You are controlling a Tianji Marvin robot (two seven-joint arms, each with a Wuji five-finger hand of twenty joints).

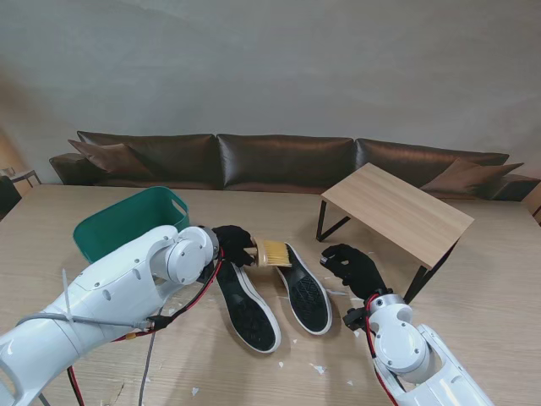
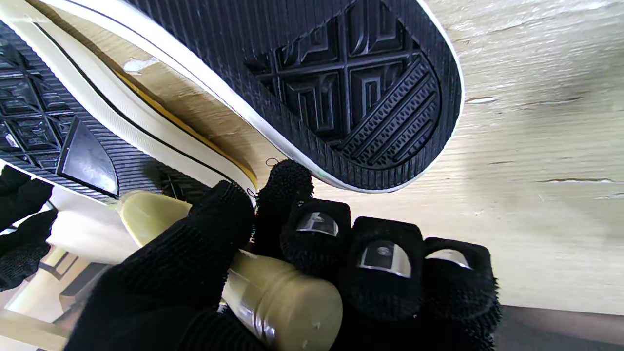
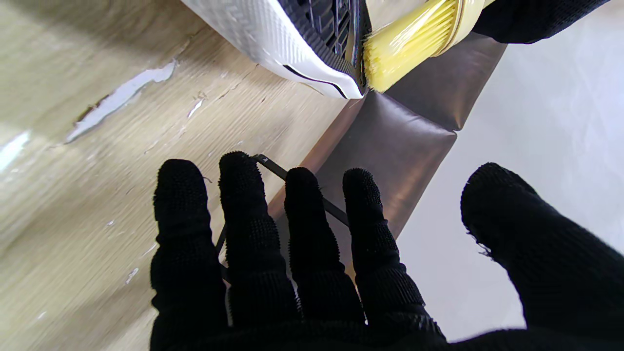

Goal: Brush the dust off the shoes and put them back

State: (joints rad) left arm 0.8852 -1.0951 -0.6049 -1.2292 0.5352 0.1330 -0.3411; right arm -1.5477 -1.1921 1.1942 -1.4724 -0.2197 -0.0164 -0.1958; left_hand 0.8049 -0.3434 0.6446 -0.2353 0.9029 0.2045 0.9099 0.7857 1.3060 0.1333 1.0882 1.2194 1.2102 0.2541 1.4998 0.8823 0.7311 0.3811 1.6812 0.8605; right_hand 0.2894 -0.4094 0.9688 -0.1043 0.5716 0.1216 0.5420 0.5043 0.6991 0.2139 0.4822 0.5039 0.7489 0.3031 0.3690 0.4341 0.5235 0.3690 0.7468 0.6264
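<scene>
Two black-soled canvas shoes with white rims lie sole-up, side by side, on the pale wooden table [image 1: 473,279]; the left shoe [image 1: 248,306] sits just beside the right shoe [image 1: 304,292]; the left hand [image 1: 234,244], in a black knit glove, is wrapped around the cream plastic handle of a small brush [image 1: 274,252], whose yellow bristles touch the far end of the right shoe's sole; the right hand [image 1: 355,269], also gloved, hovers near the right shoe with fingers [image 3: 248,214] spread, holding nothing; a green plastic basket [image 1: 127,222] stands at the left; a small wooden side table [image 1: 397,211] stands farther right; white flecks dot the tabletop.
</scene>
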